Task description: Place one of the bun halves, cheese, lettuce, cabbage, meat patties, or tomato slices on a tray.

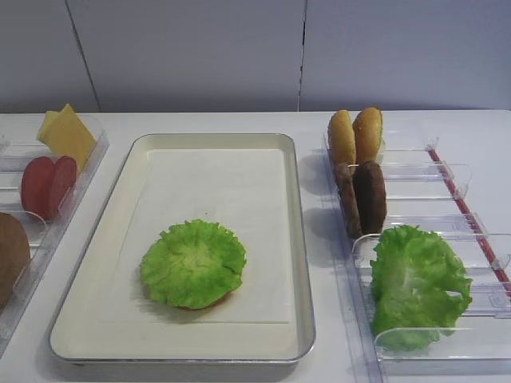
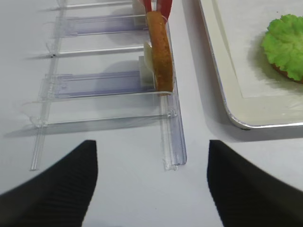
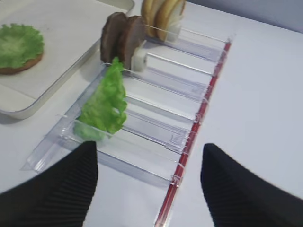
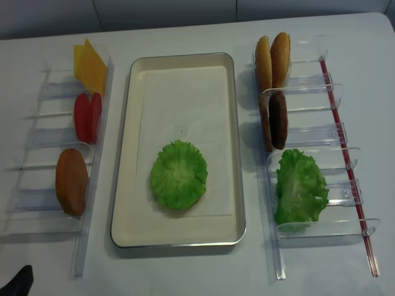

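The cream tray [image 1: 297, 239] lies in the middle of the table. On its near half a frilly lettuce leaf [image 1: 193, 263] covers a bun half [image 3: 21, 67], of which only the brown edge shows. My right gripper [image 3: 149, 156] hangs open and empty over the near end of the right rack. My left gripper [image 2: 151, 151] is open and empty above bare table, near the end of the left rack. In the right rack stand two bun halves [image 1: 355, 136], two meat patties [image 1: 363, 195] and the cabbage clump [image 1: 415, 283]. The left rack holds cheese [image 1: 68, 136], tomato slices [image 1: 49, 183] and another bun half [image 1: 9, 255].
The clear plastic racks [image 4: 308, 80] flank the tray on both sides, the right one with a red strip [image 3: 203, 109] along its outer edge. A grey wall [image 1: 239, 48] closes the back of the white table. Only a dark tip of the left arm [image 4: 15, 283] shows from above.
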`<state>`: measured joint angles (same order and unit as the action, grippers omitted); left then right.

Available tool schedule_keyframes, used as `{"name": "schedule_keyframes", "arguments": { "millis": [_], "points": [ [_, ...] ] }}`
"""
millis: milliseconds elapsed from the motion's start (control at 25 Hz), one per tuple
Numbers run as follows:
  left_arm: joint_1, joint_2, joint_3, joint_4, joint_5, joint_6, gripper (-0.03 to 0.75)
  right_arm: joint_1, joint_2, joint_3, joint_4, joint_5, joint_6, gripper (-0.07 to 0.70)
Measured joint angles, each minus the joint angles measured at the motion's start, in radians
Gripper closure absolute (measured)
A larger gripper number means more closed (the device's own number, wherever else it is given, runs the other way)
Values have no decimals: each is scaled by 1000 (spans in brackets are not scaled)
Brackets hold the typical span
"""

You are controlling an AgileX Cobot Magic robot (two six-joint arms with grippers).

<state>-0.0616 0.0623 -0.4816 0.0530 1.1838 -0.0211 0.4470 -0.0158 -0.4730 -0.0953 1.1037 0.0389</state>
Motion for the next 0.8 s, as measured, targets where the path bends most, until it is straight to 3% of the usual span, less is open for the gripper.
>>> {"name": "schedule_keyframes", "arguments": {
  "millis": [200, 400, 800],
  "points": [
    [0, 0, 0, 0, 0, 0, 232, -200, 0, 0, 2, 0, 0, 127],
    [0, 0, 0, 0, 0, 0, 232, -338, 0, 0, 2, 2, 0, 127],
    [0, 0, 0, 0, 0, 0, 232, -449, 0, 0, 5, 2, -8, 127]
  ]
}}
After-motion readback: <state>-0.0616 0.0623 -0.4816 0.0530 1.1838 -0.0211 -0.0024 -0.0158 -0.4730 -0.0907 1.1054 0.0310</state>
